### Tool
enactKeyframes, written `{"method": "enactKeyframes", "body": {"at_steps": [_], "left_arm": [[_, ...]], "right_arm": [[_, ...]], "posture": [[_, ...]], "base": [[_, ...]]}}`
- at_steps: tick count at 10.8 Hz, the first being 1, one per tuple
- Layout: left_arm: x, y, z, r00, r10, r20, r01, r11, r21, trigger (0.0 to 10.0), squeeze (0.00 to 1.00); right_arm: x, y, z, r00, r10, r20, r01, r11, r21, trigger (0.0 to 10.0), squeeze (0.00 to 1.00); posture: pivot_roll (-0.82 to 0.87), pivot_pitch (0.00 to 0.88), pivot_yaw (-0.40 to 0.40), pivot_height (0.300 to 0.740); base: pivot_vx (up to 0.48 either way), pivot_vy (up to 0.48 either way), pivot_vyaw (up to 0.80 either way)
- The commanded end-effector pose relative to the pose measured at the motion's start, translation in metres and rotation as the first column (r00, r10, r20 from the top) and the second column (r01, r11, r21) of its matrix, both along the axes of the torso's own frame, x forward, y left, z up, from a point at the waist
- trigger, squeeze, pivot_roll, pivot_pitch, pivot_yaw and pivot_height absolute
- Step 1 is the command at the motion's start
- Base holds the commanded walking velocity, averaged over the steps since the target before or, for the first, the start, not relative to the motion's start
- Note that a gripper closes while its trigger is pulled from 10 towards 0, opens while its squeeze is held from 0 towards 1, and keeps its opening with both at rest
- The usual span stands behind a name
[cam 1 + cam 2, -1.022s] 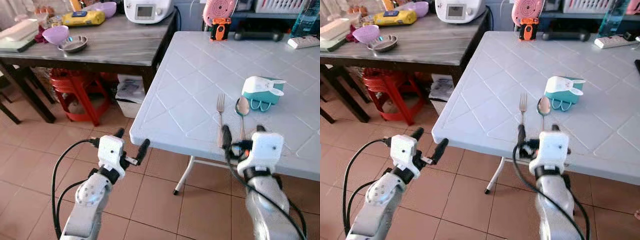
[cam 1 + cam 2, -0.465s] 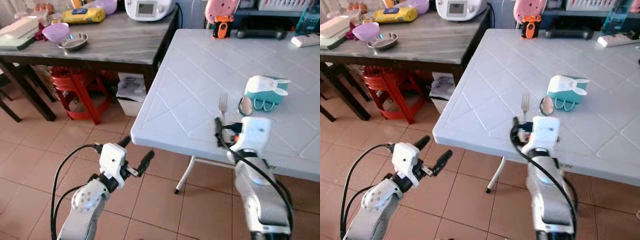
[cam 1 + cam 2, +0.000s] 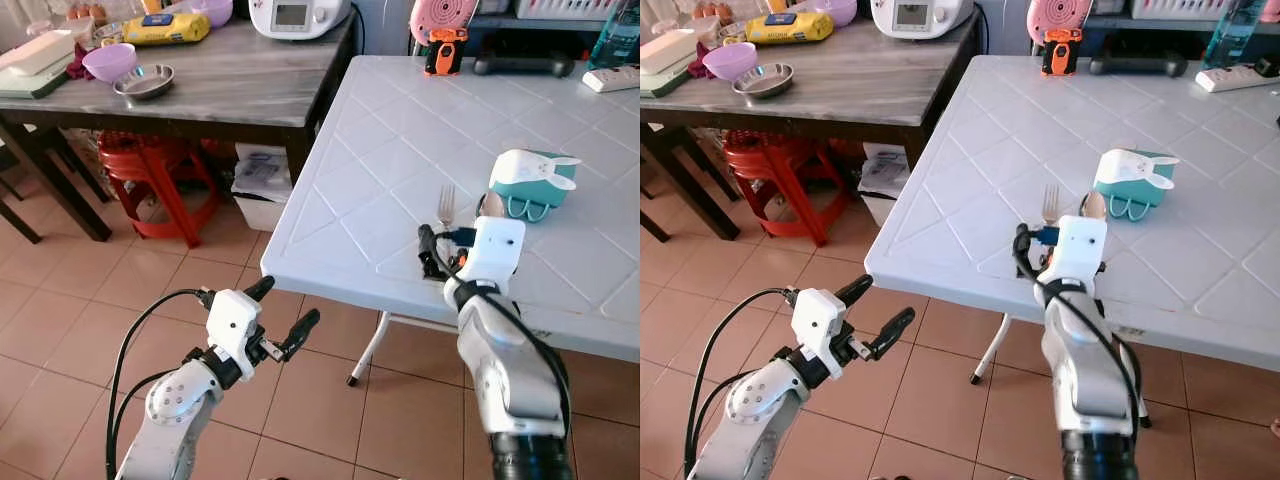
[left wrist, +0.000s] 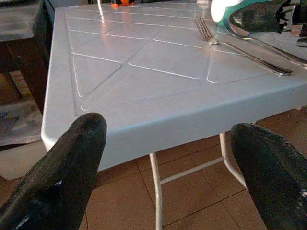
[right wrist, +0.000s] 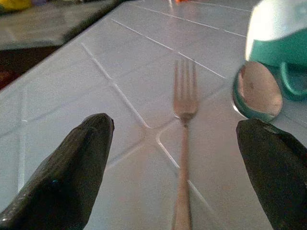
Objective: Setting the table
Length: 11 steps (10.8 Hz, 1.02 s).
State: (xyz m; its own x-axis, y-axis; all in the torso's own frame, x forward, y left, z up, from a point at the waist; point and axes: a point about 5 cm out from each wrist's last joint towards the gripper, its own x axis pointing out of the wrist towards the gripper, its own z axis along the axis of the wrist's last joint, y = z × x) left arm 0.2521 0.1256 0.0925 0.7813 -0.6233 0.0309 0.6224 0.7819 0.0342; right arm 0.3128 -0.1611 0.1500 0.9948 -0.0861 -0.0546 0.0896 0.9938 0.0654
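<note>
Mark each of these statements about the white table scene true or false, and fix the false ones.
1. The fork lies flat on the white table. True.
2. The right end effector is shut on the fork. False: its fingers stand wide apart, with the fork's handle between them, not gripped.
3. The spoon lies beside the fork, its bowl next to the teal and white holder. True.
4. The left end effector rests on the tabletop. False: it hangs open over the tiled floor, in front of the table's edge.
5. A purple bowl sits on the white table. False: it sits on the dark wooden table to the left.
</note>
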Motion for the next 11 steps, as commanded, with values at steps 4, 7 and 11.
{"method": "enactKeyframes", "body": {"at_steps": [4, 7, 11], "left_arm": [[-0.006, 0.001, 0.001, 1.0, -0.028, 0.005, 0.028, 1.0, 0.008, 10.0, 0.0], [-0.006, 0.001, 0.0, 1.0, -0.028, 0.005, 0.028, 1.0, 0.008, 10.0, 0.0], [-0.008, 0.001, -0.005, 1.0, -0.023, -0.005, 0.023, 1.0, 0.01, 10.0, 0.0]], "right_arm": [[0.013, -0.011, -0.007, 0.996, -0.031, -0.085, 0.035, 0.998, 0.051, 10.0, 0.0], [0.026, -0.004, 0.001, 0.997, 0.018, -0.08, -0.015, 0.999, 0.03, 10.0, 0.0], [0.03, 0.002, -0.014, 0.981, 0.066, -0.181, -0.059, 0.997, 0.041, 4.2, 0.0]], "posture": [[-0.07, 0.163, 0.091, 0.74], [-0.06, 0.163, 0.088, 0.74], [-0.05, 0.166, 0.083, 0.74]], "base": [[0.0, 0.0, 0.0], [0.0, 0.0, 0.0], [0.0, 0.0, 0.0]]}}
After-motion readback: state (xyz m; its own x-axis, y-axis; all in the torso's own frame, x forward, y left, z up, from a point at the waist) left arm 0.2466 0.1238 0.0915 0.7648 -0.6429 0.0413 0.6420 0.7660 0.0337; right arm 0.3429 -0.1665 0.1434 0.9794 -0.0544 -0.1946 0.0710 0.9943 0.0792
